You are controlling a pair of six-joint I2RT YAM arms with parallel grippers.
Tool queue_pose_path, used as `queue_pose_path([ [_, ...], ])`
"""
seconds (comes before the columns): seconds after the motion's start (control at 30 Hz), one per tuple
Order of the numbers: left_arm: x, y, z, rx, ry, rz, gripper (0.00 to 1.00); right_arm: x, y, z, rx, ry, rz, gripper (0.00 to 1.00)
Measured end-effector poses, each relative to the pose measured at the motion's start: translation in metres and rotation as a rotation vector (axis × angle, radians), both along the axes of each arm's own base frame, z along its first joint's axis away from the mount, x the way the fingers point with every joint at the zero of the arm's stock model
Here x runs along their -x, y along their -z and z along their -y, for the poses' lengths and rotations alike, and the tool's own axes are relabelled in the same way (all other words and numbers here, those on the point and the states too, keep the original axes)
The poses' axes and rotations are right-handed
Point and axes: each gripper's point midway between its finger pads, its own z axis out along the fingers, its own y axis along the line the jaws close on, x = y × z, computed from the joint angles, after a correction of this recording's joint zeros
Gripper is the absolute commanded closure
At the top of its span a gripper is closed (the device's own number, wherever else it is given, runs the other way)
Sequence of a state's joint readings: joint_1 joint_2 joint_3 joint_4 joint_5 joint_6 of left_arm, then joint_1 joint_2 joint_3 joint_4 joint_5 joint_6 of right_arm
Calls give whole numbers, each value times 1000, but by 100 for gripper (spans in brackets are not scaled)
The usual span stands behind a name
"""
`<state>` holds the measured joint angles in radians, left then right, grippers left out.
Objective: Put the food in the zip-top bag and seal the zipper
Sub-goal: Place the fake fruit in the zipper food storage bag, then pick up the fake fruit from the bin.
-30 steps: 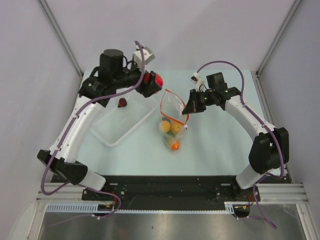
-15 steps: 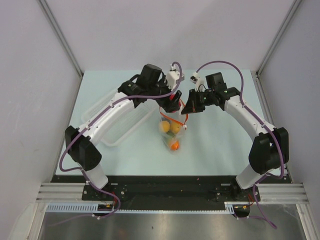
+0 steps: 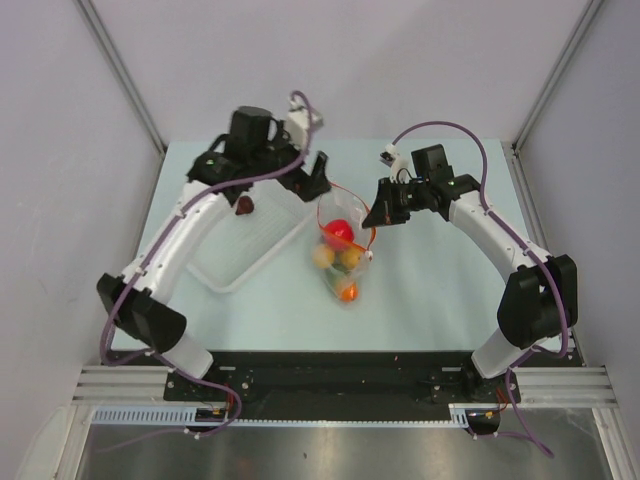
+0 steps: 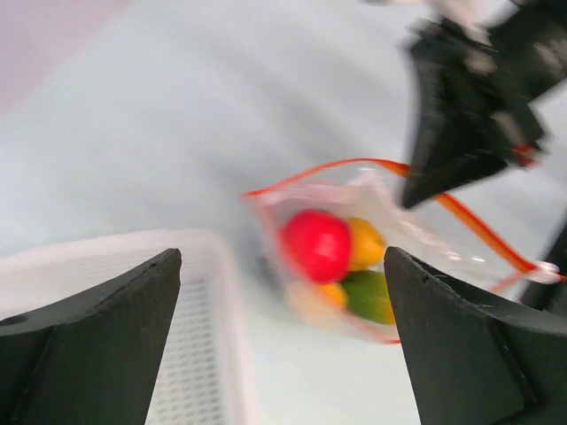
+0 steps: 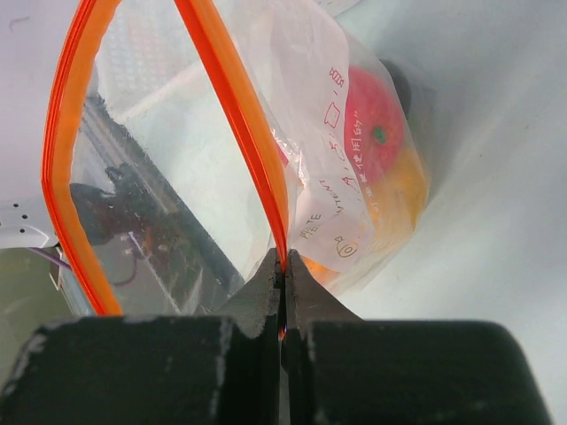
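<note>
My right gripper (image 5: 283,266) is clamped on the zipper (image 5: 248,133) of the thin, floppy, slippery zip-top bag (image 5: 310,177) lying mid-table with food (image 4: 317,245) inside, so I judge that stiffer strip the only sound hold, while my left gripper (image 3: 312,178) hangs wide open and empty toward the far edge.

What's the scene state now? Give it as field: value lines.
bag: mouth open, unsealed
zipper: open loop, pinched at one spot
right pincer: shut on zipper
left pincer: open, empty, near bag mouth
in bag: red fruit, yellow piece, orange piece, green piece
basket: holds one dark piece
</note>
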<state>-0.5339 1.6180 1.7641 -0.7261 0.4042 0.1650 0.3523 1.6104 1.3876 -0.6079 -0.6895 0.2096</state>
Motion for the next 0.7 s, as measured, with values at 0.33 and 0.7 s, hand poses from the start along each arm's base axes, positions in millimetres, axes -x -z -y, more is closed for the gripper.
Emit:
queue_pose_path([
  [0.33,-78,37,-162,5,-468,-10,6,0,0,0,-2,-2,0,100],
  [0.7,-108,172,-200,-245,-551,-195,10,0,-1,0,-4,-2,-1,100],
])
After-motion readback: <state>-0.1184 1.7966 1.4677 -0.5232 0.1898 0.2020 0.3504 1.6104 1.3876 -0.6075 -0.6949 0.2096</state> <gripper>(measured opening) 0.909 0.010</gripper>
